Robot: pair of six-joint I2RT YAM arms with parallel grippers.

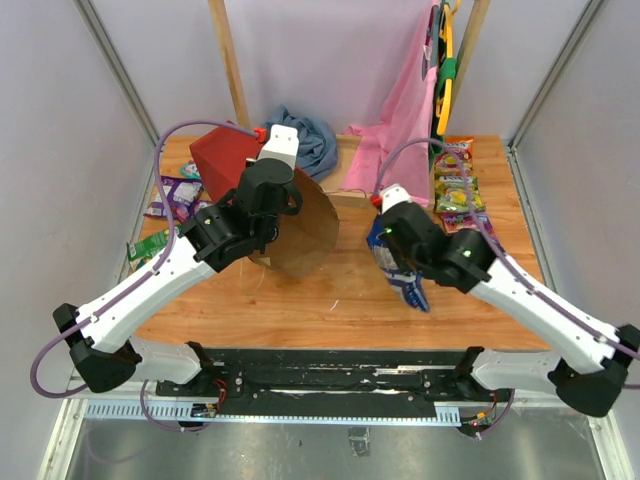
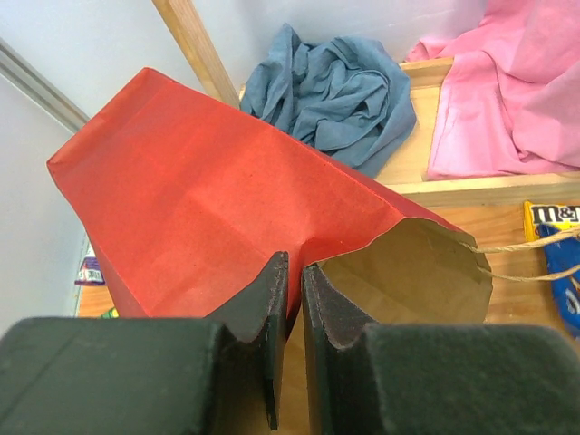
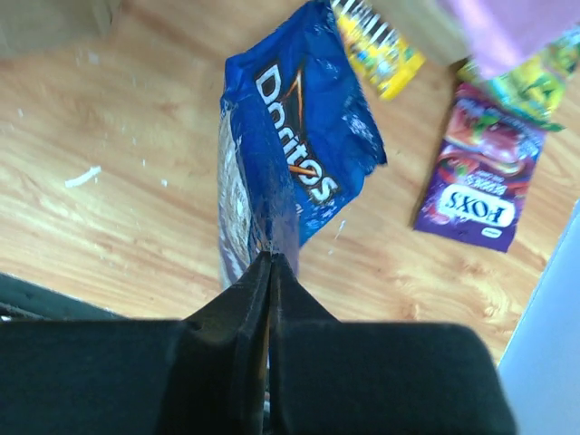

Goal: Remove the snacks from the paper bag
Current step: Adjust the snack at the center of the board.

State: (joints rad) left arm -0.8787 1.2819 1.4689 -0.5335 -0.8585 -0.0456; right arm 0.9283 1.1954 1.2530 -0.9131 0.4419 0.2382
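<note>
Left gripper [image 2: 294,272] pinching rim of red paper bag [image 2: 199,199], tipped on its side; right gripper [image 3: 270,263] clamped on blue Doritos bag [image 3: 308,154] above table [image 3: 118,181], outside the paper bag, purple packet [image 3: 476,195] lying nearby

Paper bag [image 2: 181,199]: matt red paper outside, brown kraft inside, creased. Doritos bag [image 3: 308,136]: glossy blue crinkled plastic film. Purple packet [image 3: 476,172]: shiny. Table [image 1: 340,300]: smooth light wood, slight sheen. Blue-grey cloth [image 2: 335,91], pink garment [image 2: 507,100]: soft matt fabric.
</note>
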